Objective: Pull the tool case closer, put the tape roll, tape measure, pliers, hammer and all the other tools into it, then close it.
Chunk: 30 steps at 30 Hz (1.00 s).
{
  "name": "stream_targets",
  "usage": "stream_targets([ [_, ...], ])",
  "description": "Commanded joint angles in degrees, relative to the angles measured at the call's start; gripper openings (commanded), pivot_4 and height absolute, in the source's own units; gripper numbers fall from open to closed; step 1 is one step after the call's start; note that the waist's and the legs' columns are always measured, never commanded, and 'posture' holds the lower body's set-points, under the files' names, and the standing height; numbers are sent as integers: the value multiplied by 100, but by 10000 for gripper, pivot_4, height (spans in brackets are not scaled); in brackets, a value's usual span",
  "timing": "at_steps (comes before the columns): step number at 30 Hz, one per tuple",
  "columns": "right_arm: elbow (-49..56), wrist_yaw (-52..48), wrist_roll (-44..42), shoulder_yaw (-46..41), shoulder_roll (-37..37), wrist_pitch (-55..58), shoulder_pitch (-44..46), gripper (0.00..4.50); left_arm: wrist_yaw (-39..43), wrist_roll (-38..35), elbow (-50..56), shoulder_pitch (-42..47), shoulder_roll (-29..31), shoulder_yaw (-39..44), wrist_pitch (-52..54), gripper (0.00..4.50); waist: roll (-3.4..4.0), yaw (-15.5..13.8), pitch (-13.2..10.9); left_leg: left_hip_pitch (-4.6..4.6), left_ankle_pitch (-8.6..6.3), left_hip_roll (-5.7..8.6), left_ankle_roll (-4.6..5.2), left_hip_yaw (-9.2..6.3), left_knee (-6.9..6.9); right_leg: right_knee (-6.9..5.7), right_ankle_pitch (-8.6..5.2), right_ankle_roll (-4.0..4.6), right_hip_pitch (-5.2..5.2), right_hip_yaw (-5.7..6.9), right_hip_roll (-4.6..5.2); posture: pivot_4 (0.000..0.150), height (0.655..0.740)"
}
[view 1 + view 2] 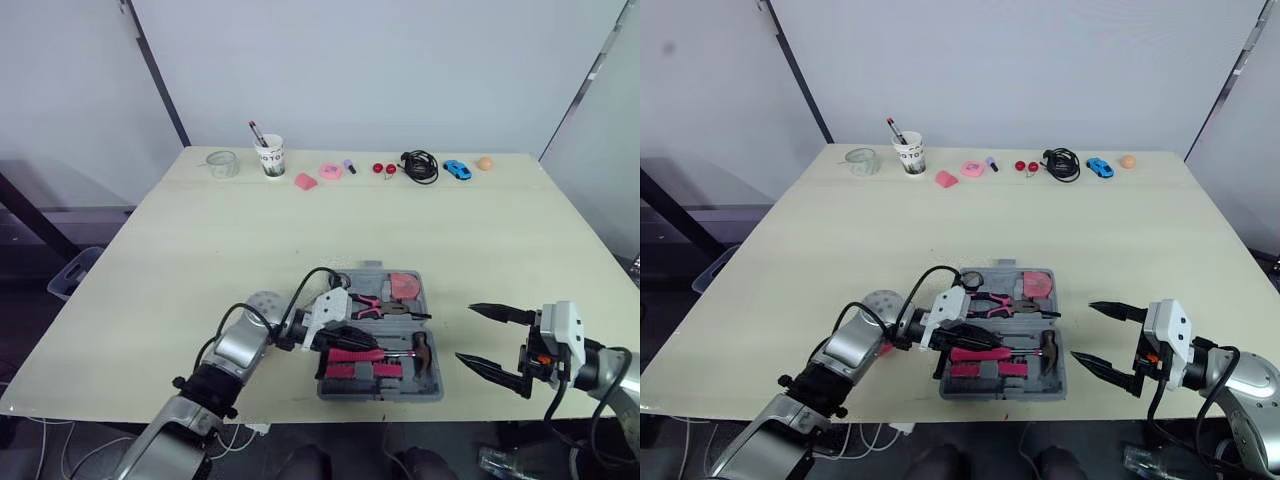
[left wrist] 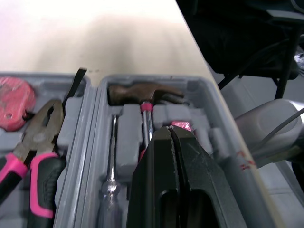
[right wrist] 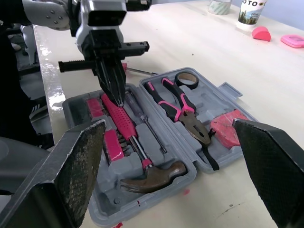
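The grey tool case (image 1: 380,392) lies open near the table's front edge. Inside it are a pink-handled hammer (image 3: 152,178), pink pliers (image 3: 178,107), a tape roll (image 3: 186,80), a red tape measure (image 3: 228,128) and a screwdriver (image 3: 142,118). My left gripper (image 1: 358,340) reaches over the case's left half. It is shut, and its tips (image 3: 113,92) are above the hammer's pink handle. The hammer head (image 2: 142,91) lies just beyond those tips. My right gripper (image 1: 465,332) hovers wide open to the right of the case, with nothing between its fingers (image 3: 76,166).
Along the table's far edge stand a glass jar (image 1: 222,163), a paper cup with a pen (image 1: 270,155), pink items (image 1: 331,171), a black cable (image 1: 420,165), a blue toy car (image 1: 457,169) and an orange ball (image 1: 485,162). The case sits close to the front edge.
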State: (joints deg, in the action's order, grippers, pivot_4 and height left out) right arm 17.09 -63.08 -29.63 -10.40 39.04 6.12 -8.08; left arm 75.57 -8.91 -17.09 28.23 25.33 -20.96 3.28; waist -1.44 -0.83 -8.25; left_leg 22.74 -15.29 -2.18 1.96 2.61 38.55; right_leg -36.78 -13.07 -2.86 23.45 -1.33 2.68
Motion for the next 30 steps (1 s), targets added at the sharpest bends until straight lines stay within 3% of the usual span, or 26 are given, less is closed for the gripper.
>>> stream_targets([
  [1,86,13,-37,-79,46,-36,16,45000,-110,263,-358,102,-115,-103,-350,571,0,2,0,0,0,0,0,0,0,0,0,0,0,0,0,1500,7400],
  [13,161,123,-60,-112,50,30,-25,45000,-255,652,-802,-67,-202,-224,-666,571,4,3,5,-2,0,0,0,-1,0,-1,1,-2,0,0,0,1500,7400],
  [21,25,546,-125,-225,-180,145,-36,45000,-458,-397,438,-432,-144,683,-118,571,4,7,4,0,0,-3,0,-3,-1,-2,1,-1,0,1,0,1500,7400],
  [30,-579,725,-118,-369,-384,111,-120,45000,-1562,-1491,2064,-1443,115,2096,967,571,7,14,5,-3,0,-5,0,-6,-2,-1,1,-1,0,-2,2,1500,7400],
])
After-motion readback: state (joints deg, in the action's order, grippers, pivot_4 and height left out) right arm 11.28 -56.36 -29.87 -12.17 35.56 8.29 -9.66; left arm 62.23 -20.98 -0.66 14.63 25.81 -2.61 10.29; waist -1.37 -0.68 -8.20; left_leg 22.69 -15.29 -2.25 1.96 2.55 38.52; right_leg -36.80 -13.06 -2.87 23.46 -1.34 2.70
